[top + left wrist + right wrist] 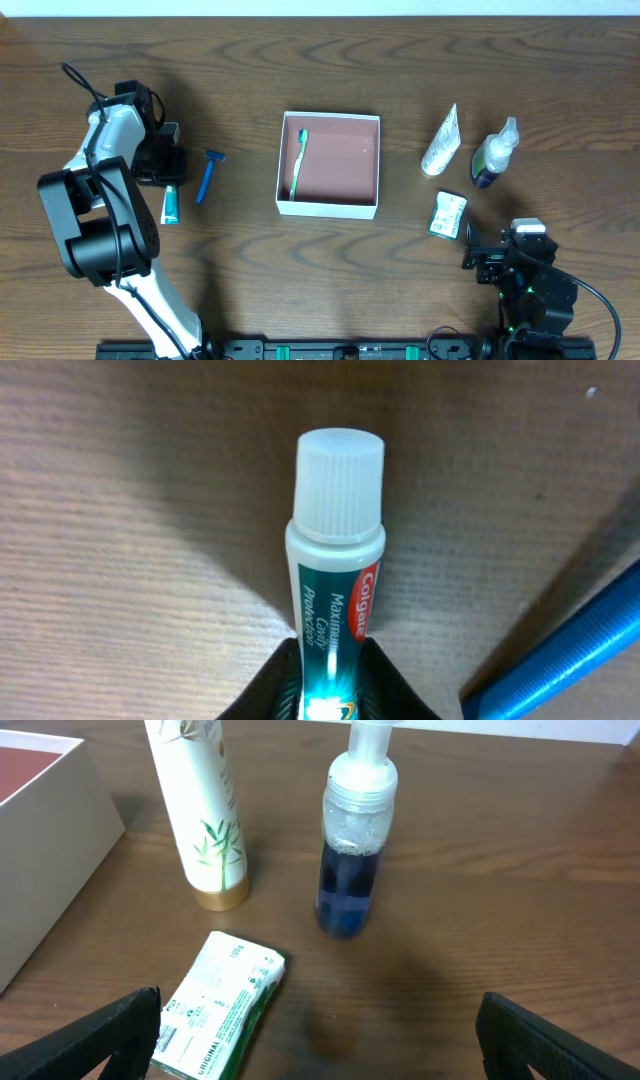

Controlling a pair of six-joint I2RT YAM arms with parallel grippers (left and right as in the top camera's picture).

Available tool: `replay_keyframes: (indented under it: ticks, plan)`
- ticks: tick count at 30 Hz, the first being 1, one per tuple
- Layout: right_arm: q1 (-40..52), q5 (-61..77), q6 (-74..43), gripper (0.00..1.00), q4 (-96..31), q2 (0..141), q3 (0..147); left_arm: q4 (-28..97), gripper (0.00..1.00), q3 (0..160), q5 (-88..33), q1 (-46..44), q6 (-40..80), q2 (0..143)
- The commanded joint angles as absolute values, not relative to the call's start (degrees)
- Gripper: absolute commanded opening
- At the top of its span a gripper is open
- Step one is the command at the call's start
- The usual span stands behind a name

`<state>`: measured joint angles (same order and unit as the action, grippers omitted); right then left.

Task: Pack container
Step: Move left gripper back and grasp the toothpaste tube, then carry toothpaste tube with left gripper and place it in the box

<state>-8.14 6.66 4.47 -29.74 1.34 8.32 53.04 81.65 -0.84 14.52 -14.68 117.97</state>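
Container (345, 160), overhead: at mid-desk (300, 280), lidless, with white walls and a pink-brown floor.
Overhead, toothbrush (298, 160): green, inside the container, lying along its left wall.
Overhead, left claw (165, 175): at the desk's left side, over the toothpaste tube (170, 205), which sticks out toward the near edge.
Overhead, razor (208, 176): blue, between the toothpaste tube and the container, touching neither.
Overhead, right side: white tube (441, 142), pump bottle (494, 153) and soap packet (448, 215), all outside the container.
Overhead, right claw (487, 262): near the soap packet, apart from it.
Left wrist, toothpaste tube (335, 570): white ribbed cap, green and red body, close over the desk.
Left wrist, left claw (333, 690): drawn narrow onto the toothpaste tube, with dark fingers (265, 695) touching both its sides.
Left wrist, razor (560, 650): blue handle in the lower right corner, apart from the tube.
Right wrist, right claw (318, 1020): spread wide and holding nothing, its fingers (100, 1040) at the lower corners.
Right wrist, soap packet (220, 1005): lying flat, near the left finger.
Right wrist, white tube (205, 810): upright on a gold cap, with a leaf print.
Right wrist, pump bottle (352, 850): upright, with blue liquid in its lower part.
Right wrist, container (45, 860): white wall at the left edge.
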Motion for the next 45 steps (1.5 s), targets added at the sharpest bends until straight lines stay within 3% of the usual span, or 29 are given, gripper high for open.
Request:
replay_keyframes:
  ticks: [1, 5, 23, 38, 45]
  plan:
    - [-8.51, 6.9, 5.21, 0.99, -29.78, 1.13, 8.19, 54.28, 0.14, 81.03, -1.1, 14.83, -14.26, 118.32]
    - [-8.51, 6.9, 5.21, 0.99, -29.78, 1.13, 8.19, 54.92, 0.08, 81.12, -1.1, 14.83, -12.67, 118.21]
    - [-8.51, 6.9, 5.21, 0.99, -29.78, 1.13, 8.19, 56.27, 0.06, 81.67, -5.54, 9.74, -11.03, 99.31]
    - [-8.51, 6.9, 5.21, 0.99, -29.78, 1.13, 8.19, 54.5, 0.06, 81.67, -11.57, -13.19, -1.76, 86.87]
    - [-8.51, 6.9, 5.21, 0.99, -29.78, 1.13, 8.19, 44.23, 0.06, 81.58, -11.49, -23.53, 1.93, 89.41]
